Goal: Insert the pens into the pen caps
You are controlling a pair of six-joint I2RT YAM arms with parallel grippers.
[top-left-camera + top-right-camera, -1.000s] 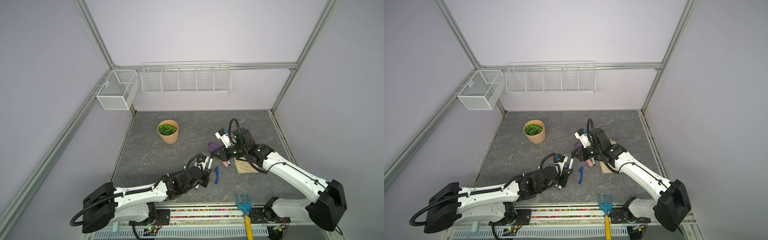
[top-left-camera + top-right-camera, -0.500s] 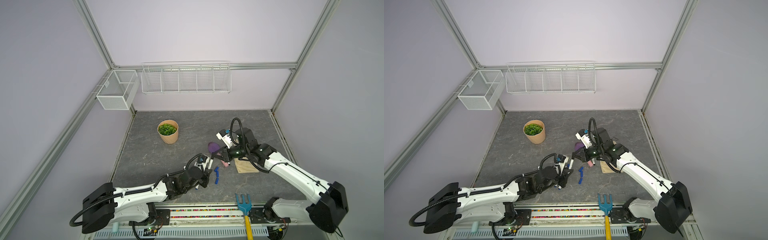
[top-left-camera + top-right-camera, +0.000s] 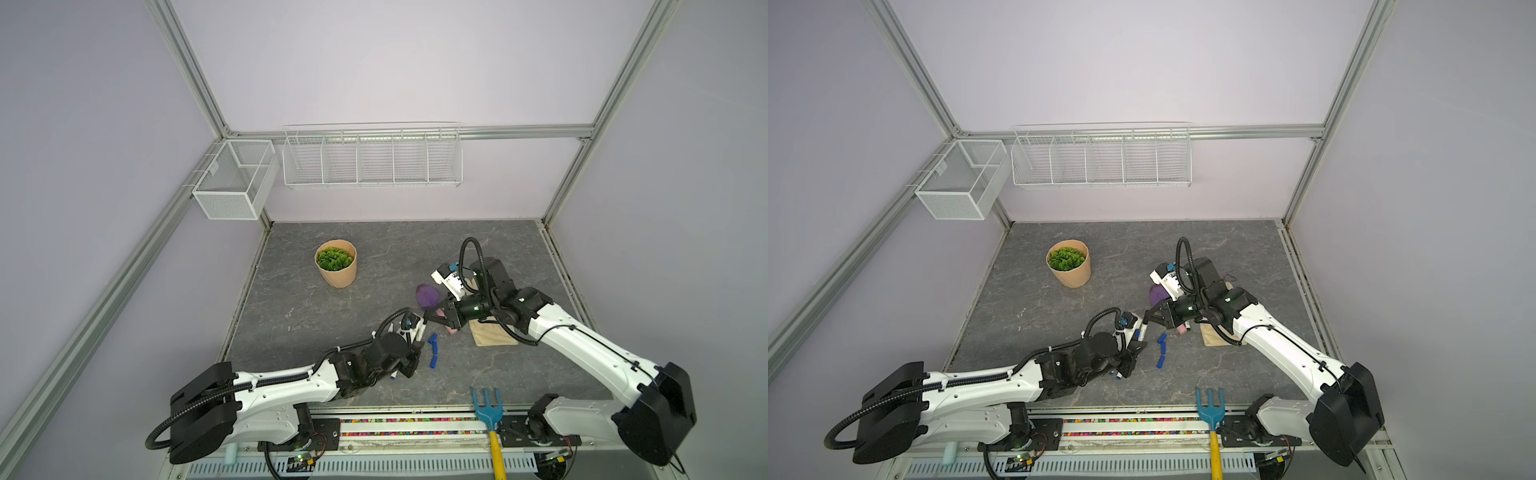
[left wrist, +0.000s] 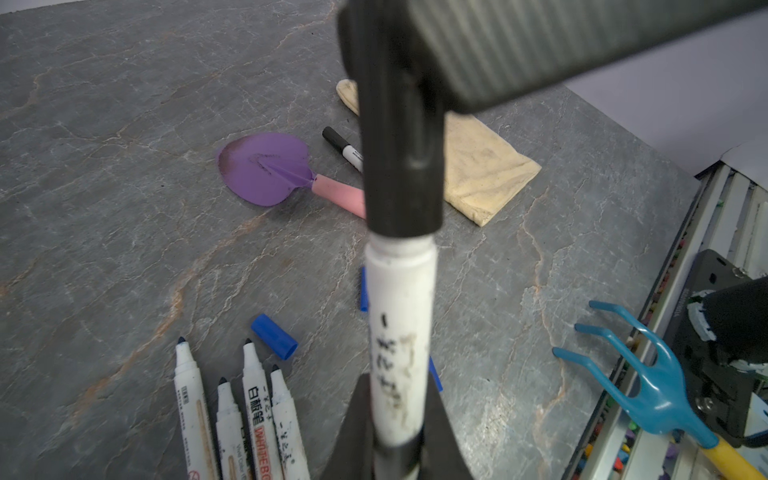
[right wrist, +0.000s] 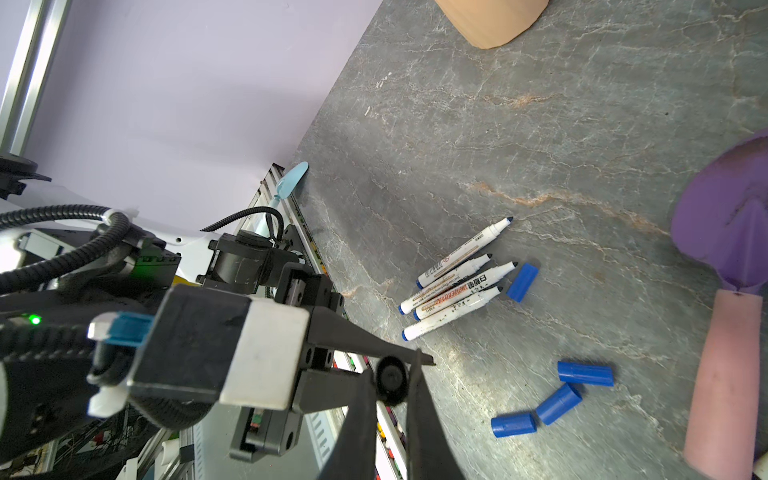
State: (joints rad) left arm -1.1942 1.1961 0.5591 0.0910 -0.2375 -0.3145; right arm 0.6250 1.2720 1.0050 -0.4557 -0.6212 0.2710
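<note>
My left gripper point(image 4: 399, 440) is shut on a white pen point(image 4: 401, 345) with a black end band, held above the table. A black pen cap point(image 4: 399, 166) covers that pen's tip, and my right gripper point(image 5: 392, 380) is shut on this cap point(image 5: 390, 379). In both top views the two grippers meet tip to tip, left gripper point(image 3: 420, 327) against right gripper point(image 3: 432, 318). Several uncapped pens point(image 5: 453, 286) lie side by side on the table. Several blue pen caps point(image 5: 585, 373) lie loose near them. One pen with a black cap point(image 4: 343, 147) lies by the trowel.
A purple trowel with a pink handle point(image 4: 266, 166) and a beige cloth point(image 4: 486, 174) lie just behind the grippers. A blue rake point(image 4: 648, 374) rests on the front rail. A potted green plant point(image 3: 336, 268) stands at the back left. Wire baskets point(image 3: 372, 156) hang on the wall.
My right gripper has moved slightly down and toward the left gripper with the black cap. The left arm has moved slightly to the right.
</note>
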